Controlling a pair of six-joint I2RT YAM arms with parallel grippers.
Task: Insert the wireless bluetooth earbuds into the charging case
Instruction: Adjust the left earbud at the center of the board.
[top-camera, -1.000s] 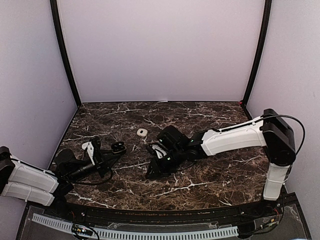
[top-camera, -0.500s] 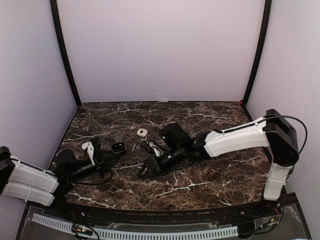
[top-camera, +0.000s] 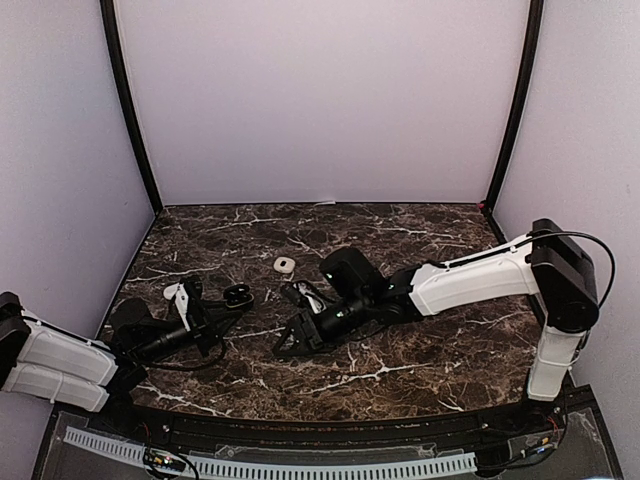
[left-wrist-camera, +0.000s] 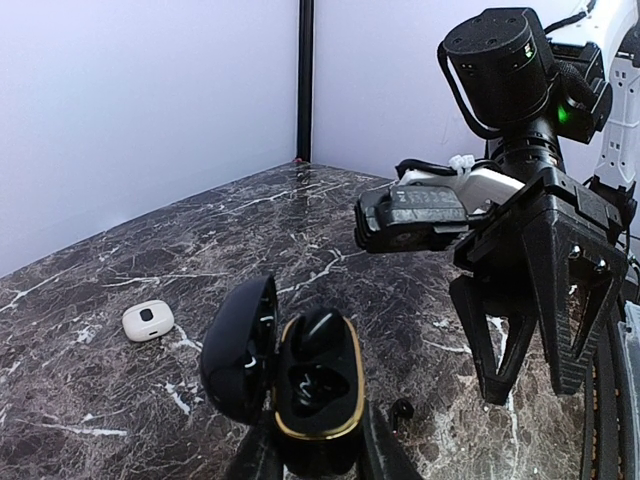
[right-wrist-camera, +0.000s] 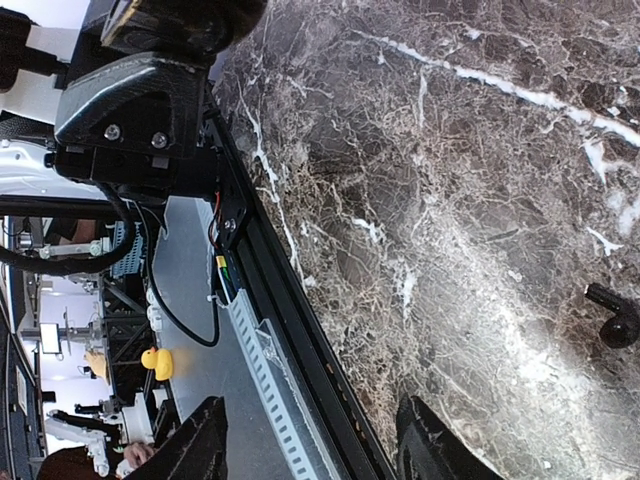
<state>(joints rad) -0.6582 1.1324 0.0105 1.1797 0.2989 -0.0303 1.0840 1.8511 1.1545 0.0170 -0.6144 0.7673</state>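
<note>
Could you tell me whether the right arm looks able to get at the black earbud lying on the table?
Probably yes: the right gripper hangs with open jaws close beside the earbud, and nothing stands between them.

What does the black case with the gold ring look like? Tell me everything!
The charging case is glossy black plastic, it seems, with a gold rim. Its rounded lid is flipped open sideways. It sits low over the left of the marble table, its bottom pinched by the left gripper.
</note>
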